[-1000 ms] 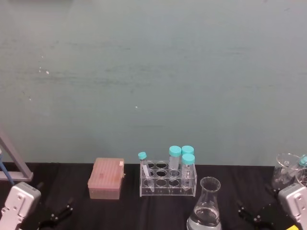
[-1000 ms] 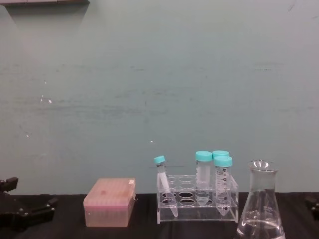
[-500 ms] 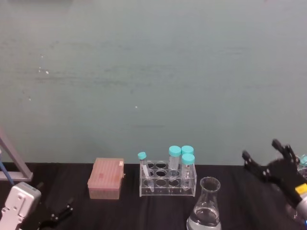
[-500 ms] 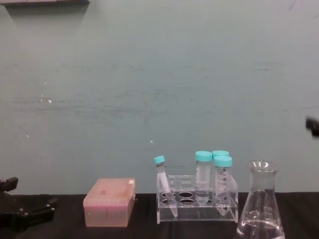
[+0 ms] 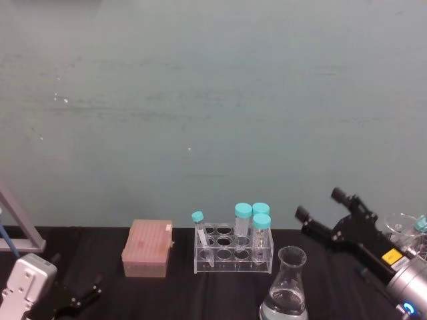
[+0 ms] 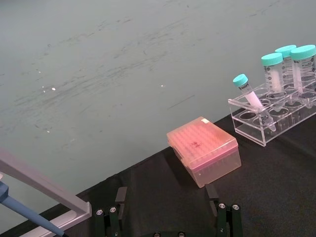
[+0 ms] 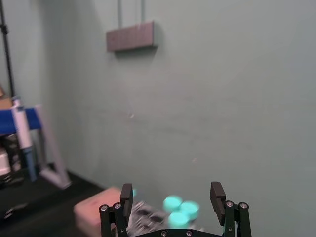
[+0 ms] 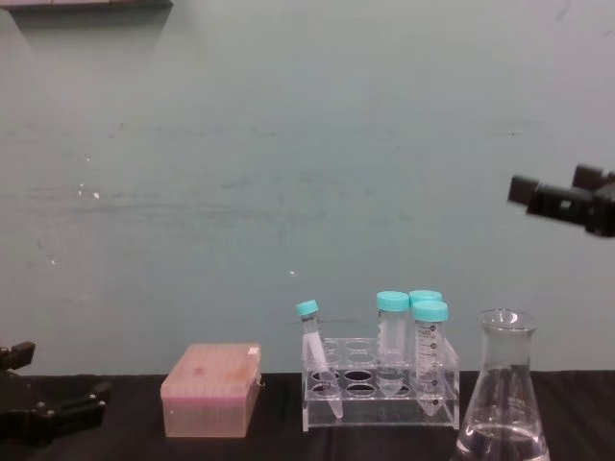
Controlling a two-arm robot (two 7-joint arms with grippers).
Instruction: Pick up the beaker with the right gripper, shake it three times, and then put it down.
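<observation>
The beaker (image 5: pixel 285 291) (image 8: pixel 503 408), a clear conical flask with liquid in its base, stands on the black table near the front right, just right of the tube rack. My right gripper (image 5: pixel 321 205) (image 8: pixel 554 184) (image 7: pixel 172 193) hovers in the air above and to the right of the beaker's mouth. It points left, open and holding nothing, well clear of the glass. My left gripper (image 6: pixel 167 195) (image 5: pixel 79 299) rests low at the front left, open and holding nothing.
A clear rack (image 5: pixel 233 250) (image 8: pixel 380 389) (image 6: pixel 271 114) holds teal-capped tubes beside the beaker. A pink tip box (image 5: pixel 148 248) (image 8: pixel 211 389) (image 6: pixel 203 157) sits left of it. More glassware (image 5: pixel 400 230) stands at the far right, and a pipette stand (image 5: pixel 17 230) at the far left.
My right gripper has risen from the table at the front right and swung up and left, to above the beaker's right side. The beaker and the left arm have stayed still.
</observation>
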